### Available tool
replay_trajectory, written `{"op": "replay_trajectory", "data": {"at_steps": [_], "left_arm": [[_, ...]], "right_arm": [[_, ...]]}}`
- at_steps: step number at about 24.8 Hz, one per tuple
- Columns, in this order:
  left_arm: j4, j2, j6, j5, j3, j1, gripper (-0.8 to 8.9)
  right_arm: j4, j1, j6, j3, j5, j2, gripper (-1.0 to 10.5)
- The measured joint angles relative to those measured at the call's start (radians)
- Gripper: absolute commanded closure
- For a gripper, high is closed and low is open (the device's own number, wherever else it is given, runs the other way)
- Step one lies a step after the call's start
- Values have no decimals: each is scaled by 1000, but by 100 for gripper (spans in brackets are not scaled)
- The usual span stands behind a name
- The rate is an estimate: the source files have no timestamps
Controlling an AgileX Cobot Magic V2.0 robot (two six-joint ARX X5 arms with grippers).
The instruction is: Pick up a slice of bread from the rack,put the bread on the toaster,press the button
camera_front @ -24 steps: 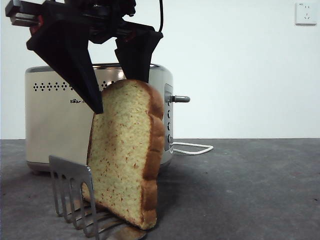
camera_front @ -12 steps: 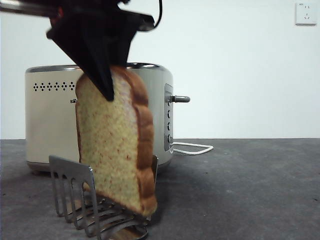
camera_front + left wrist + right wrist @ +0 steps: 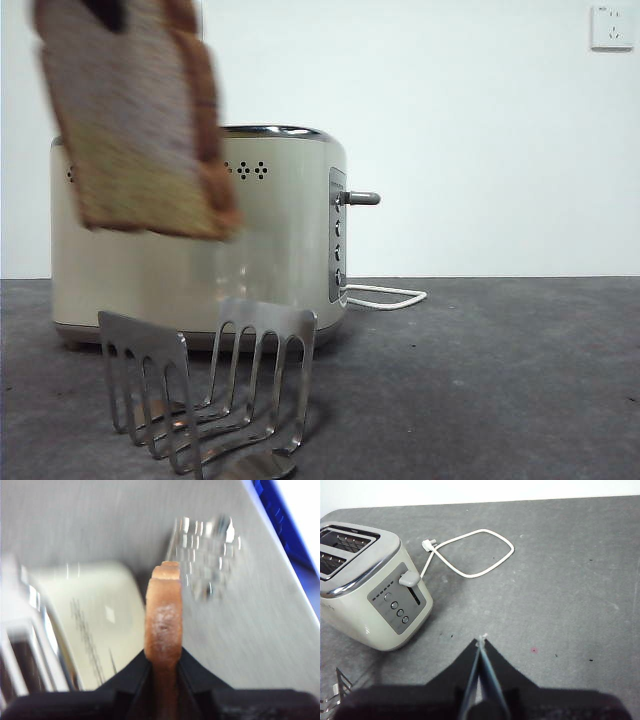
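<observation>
One slice of bread (image 3: pixel 140 120) is now up in the air, lifted clean out of the rack (image 3: pixel 205 390), where a second ago its lower edge was still sitting among the metal dividers. In the front view it hangs blurred at the upper left, in front of the toaster (image 3: pixel 280 240) and reaching above its chrome rim, and the rack below stands empty. The left gripper (image 3: pixel 164 667) is clamped on the slice, its two black jaws pinching the crust from either side, with the toaster's slots showing off to one side beneath it. So the pick is done, I'd say, and what remains is to carry the bread over a slot and lower it in. The blur suggests the arm is moving quickly, so lining the slice up edge-on with the slot looks like the fiddly part. The right gripper (image 3: pixel 481 647) waits with its jaws together, holding nothing, looking down at the grey lever knob (image 3: pixel 410 578) on the toaster's end panel and the white cord (image 3: pixel 470 550) looped beyond it.
</observation>
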Motion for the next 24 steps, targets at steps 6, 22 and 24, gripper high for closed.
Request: {"op": "replay_trajectory", "data": {"at_steps": [6, 22, 24], "left_arm": [[-93, -49, -68, -134, 174, 35, 823], [-45, 87, -76, -142, 415, 253, 823], [-16, 116, -76, -142, 415, 283, 823]], "right_arm": [[0, 0, 1, 0, -22, 0, 949], [0, 0, 0, 0, -60, 1, 949], [0, 0, 1, 0, -61, 1, 949]]}}
